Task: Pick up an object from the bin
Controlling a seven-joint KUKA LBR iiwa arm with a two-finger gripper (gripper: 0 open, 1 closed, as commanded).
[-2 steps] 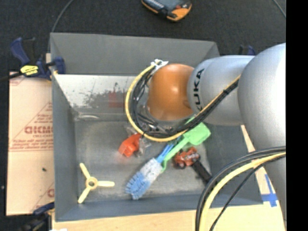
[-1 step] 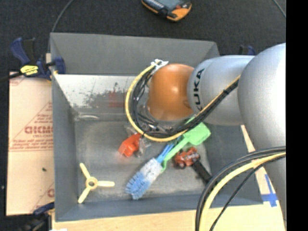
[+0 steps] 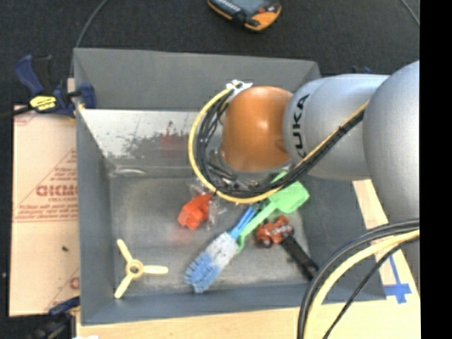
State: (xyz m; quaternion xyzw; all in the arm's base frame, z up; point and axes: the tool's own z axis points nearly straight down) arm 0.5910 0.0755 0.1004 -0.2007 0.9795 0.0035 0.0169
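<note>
The arm (image 3: 353, 129), high over the bin and closest to the lens, comes in from the right. Its round orange cover (image 3: 254, 126), ringed by looped cables (image 3: 201, 143), hides most of what is beneath it. The gripper (image 3: 214, 189) shows at the cover's near left edge, low over the middle of the bin (image 3: 95, 210). Whether it is apart or together I cannot tell, because the cover stands in the way.

Just beside it, to the near left, a small red-orange plastic piece (image 3: 192, 213) lies on the bin floor about the middle. Whether the two touch cannot be told. To the near right of that piece a brush (image 3: 210, 260) with blue and white bristles lies slanted, its head toward the near wall and its blue handle running up to the right under the cover. A bright green flat piece (image 3: 286, 200) lies along that handle, partly tucked beneath the arm. Just near of the green piece sits a small orange-brown toy car, a black object beside it pointing toward the near right corner. Well apart from all these, in the near left corner, a yellow three-bladed propeller (image 3: 134, 268) lies flat by itself.
</note>
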